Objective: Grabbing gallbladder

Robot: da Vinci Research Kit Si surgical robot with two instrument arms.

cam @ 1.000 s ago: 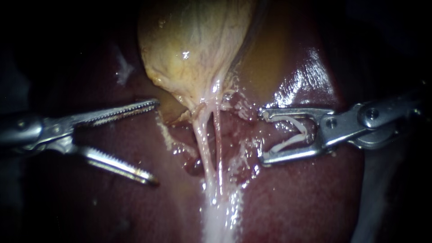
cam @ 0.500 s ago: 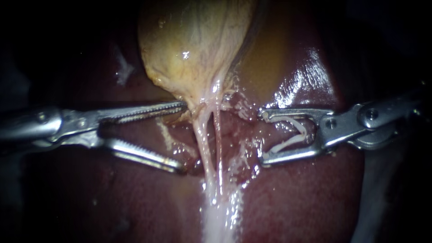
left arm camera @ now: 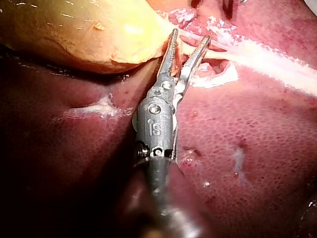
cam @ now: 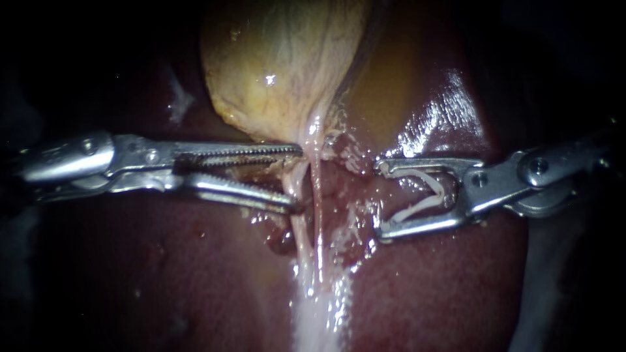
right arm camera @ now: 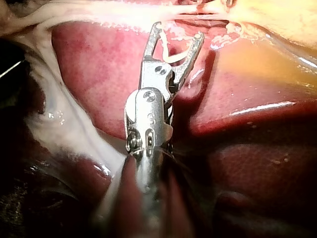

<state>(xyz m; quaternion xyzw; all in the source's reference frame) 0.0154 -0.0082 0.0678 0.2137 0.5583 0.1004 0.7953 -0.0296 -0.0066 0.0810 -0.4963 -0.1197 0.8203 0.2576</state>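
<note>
The pale yellow gallbladder hangs from the top of the endoscope view and narrows to a thin neck and pale tubes running down over the dark red liver. My left instrument reaches in level with that neck. Its toothed jaws are open, the upper one against the gallbladder's lower end and the lower one under the neck strand. In the left wrist view the jaws of the left instrument show a gap, with the gallbladder beside one jaw. My right instrument holds a white clip between wide jaws, apart from the tubes.
Frayed whitish tissue lies over the liver bed between the two instruments. A glossy liver lobe rises at the upper right. In the right wrist view the right instrument with its clip points at the pale strands ahead of it.
My left instrument has moved right to the gallbladder's neck, and its jaws have narrowed around it. The right instrument and its clip have not moved.
</note>
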